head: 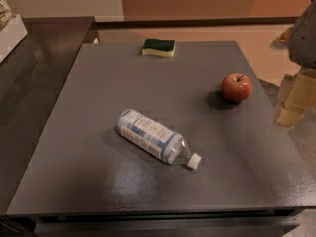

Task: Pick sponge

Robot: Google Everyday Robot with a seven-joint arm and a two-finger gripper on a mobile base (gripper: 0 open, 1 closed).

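You are viewing: grey metal bench point(98, 181). Clear labelled plastic bottle point(148, 135), lying sideways mid-bench. Pale end effector point(295, 100), hanging beyond the right edge, holding none of these; opening: cannot tell. Round red apple point(236, 87), sitting right. Green-topped yellow foam sponge point(158, 47), lying flat at the far edge, well apart, so reachable.

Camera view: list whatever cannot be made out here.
Gripper, right of the table: partly cut off by the right frame edge.
Sponge, at the table's far edge: its back face is turned away.
Bottle label: print too small to read.
White object, top left: cut off by the frame.
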